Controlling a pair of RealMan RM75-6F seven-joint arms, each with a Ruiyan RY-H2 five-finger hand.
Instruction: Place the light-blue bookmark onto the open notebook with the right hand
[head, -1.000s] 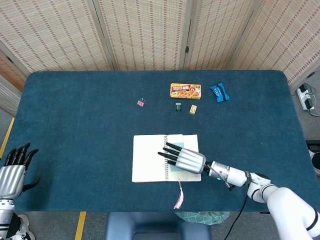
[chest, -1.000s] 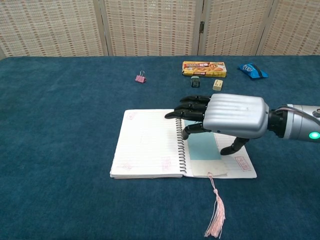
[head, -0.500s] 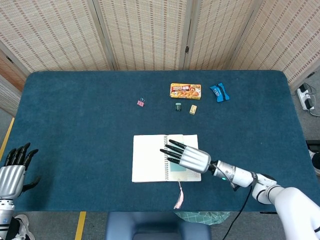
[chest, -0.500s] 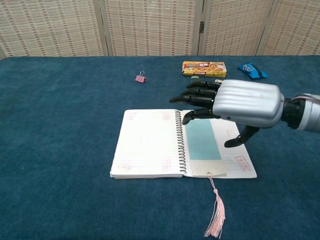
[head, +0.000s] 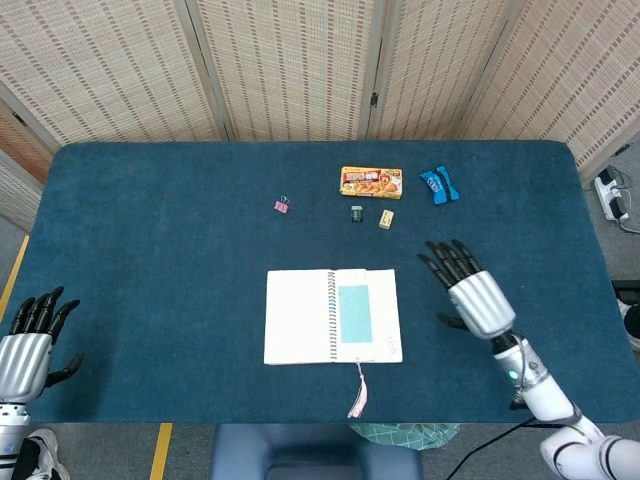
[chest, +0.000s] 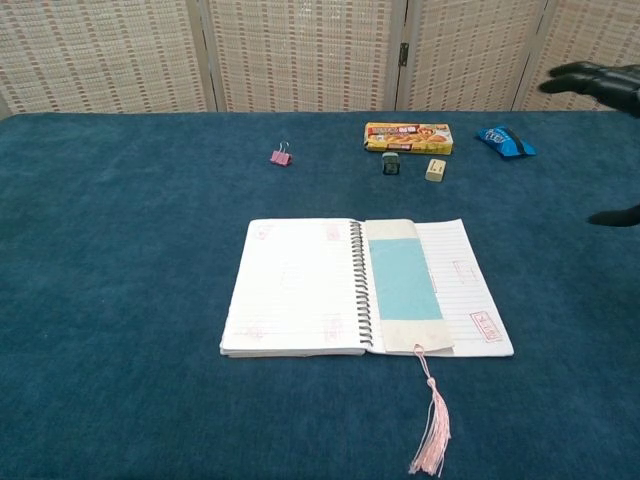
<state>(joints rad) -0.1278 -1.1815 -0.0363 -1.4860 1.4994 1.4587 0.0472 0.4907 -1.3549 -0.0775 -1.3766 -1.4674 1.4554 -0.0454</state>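
**Kid:** So where did the right hand (head: 477, 297) go? A moment ago it was right over the notebook (head: 332, 316).

**Helper:** It has pulled away. Now it is off to the right of the notebook, well apart from it, above the bench (head: 160, 250). Its fingers (head: 447, 262) are spread and hold nothing.

**Kid:** And the light-blue bookmark (head: 354, 313)?

**Helper:** It lies flat on the right page of the notebook, just beside the rings. Nothing touches it. Its pink tassel (chest: 432, 428) hangs off the near edge of the notebook onto the bench.

**Kid:** Does that mean the job is done?

**Helper:** I think so. The bookmark is on the open notebook and the hand has let go and moved off.

**Kid:** What about the left hand (head: 27, 346)?

**Helper:** It sits far to the left of the notebook, above the bench near its left edge. Its fingers are apart and it holds nothing.

**Kid:** How many things are there?

**Helper:** One notebook and one bookmark. Behind the notebook I count one pink clip (head: 282, 206), one yellow snack box (head: 371, 181), one blue packet (head: 438, 186), one small dark block (head: 356, 212) and one small pale block (head: 386, 218). And two hands.
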